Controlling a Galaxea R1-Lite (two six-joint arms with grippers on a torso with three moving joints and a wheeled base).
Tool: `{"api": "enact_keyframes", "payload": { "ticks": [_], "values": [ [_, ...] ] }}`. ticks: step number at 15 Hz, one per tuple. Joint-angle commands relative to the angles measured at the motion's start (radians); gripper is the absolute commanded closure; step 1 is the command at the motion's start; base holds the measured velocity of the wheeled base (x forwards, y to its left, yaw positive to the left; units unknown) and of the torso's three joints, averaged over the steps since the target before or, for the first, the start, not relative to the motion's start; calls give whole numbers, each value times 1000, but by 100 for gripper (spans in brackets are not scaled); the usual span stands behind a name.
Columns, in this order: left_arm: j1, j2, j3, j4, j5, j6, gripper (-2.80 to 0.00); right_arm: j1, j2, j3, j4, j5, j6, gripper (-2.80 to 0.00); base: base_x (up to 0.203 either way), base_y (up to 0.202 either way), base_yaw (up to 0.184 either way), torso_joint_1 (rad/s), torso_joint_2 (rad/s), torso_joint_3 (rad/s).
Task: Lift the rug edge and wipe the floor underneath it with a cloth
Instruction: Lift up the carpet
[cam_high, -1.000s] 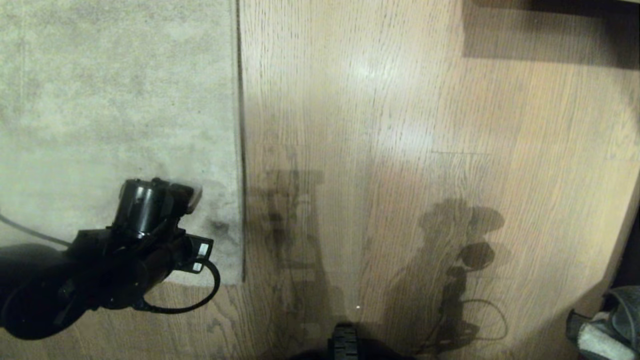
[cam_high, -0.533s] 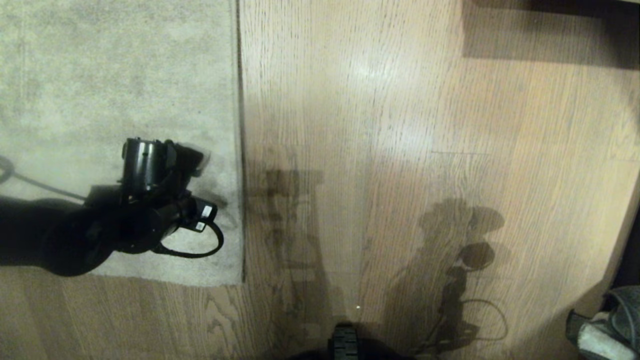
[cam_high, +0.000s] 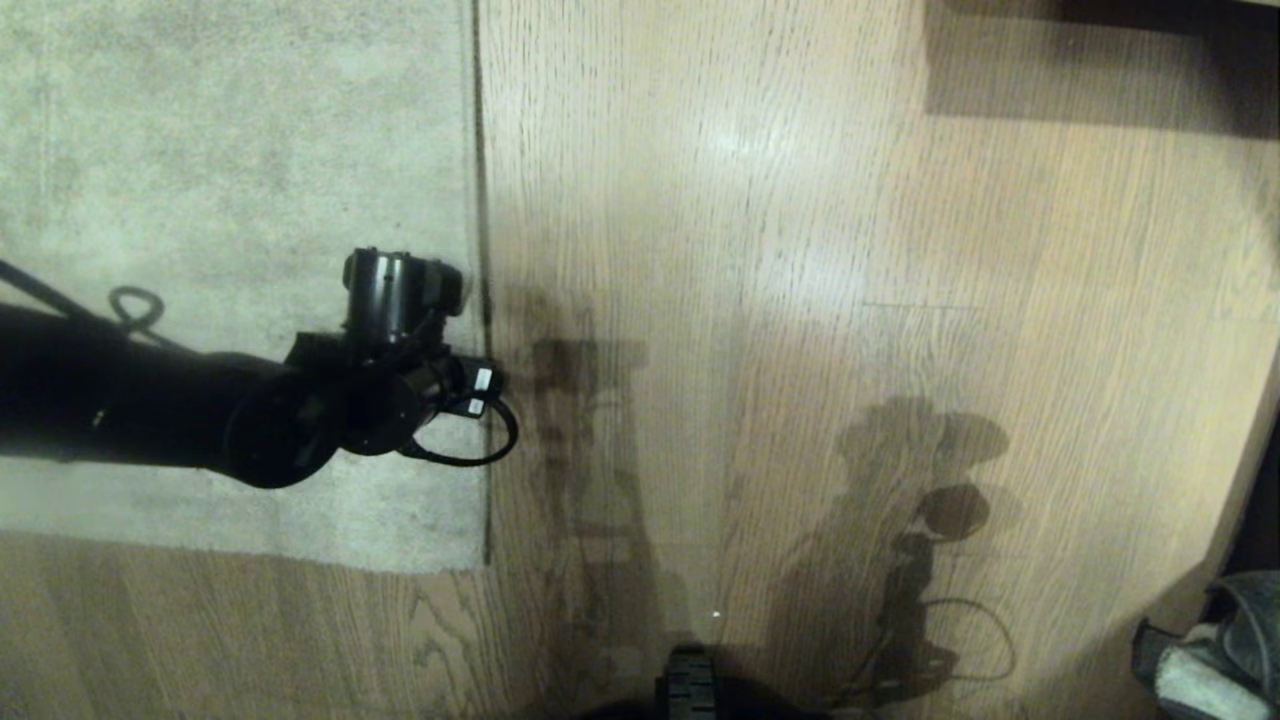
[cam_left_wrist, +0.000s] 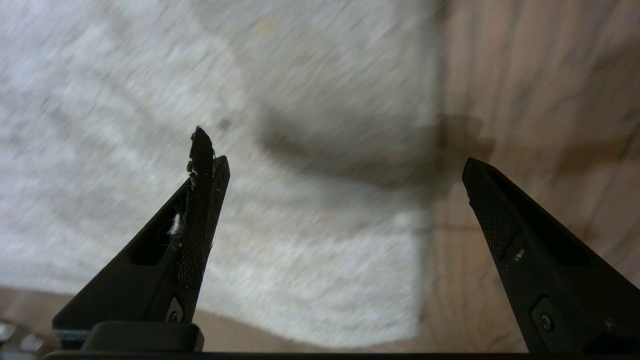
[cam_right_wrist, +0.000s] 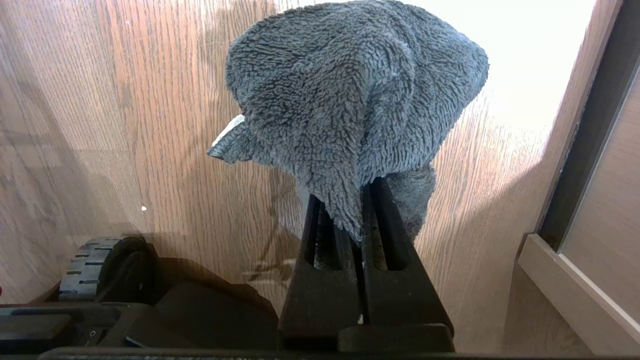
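Observation:
The pale grey rug (cam_high: 220, 180) lies flat on the wood floor (cam_high: 800, 300), and its rug edge (cam_high: 481, 300) runs straight away from me down to a square corner (cam_high: 484, 566). My left gripper (cam_high: 425, 290) hangs above the rug just inside that edge. Seen from the left wrist, the left gripper (cam_left_wrist: 340, 162) is open and empty, straddling the rug edge (cam_left_wrist: 431, 230) with one fingertip over rug and the other over floor (cam_left_wrist: 530, 125). My right gripper (cam_right_wrist: 345, 205), parked low at the right, is shut on the dark grey cloth (cam_right_wrist: 350, 95), also showing as the cloth (cam_high: 1215, 650) in the head view.
Dark furniture (cam_high: 1100, 50) casts a shadow at the far right. My base wheel (cam_high: 690, 690) sits at the near edge, and a wheel (cam_right_wrist: 95, 270) shows below the right arm. A frame or skirting (cam_right_wrist: 575, 285) stands close on the right gripper's side.
My left arm has swung farther away and to the right over the rug, from near the corner to beside the side edge. The right arm and cloth have stayed still.

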Motion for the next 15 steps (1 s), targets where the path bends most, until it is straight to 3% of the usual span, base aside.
{"api": "enact_keyframes", "payload": {
  "ticks": [1, 3, 7, 15],
  "values": [
    [-12, 37, -22, 5, 2, 2, -280, 0, 2, 0, -1, 0, 0, 0, 0, 0, 0, 0, 0, 0],
    [-8, 44, -19, 27, 5, 27, -280, 0, 2, 0, -1, -1, 0, 0, 0, 0, 0, 0, 0, 0],
    [20, 70, -34, 26, 1, 196, -280, 0, 2, 0, 0, 0, 0, 0, 0, 0, 0, 0, 0, 0],
    [85, 76, -46, 24, 1, 337, -280, 0, 2, 0, 0, 0, 0, 0, 0, 0, 0, 0, 0, 0]
  ]
}}
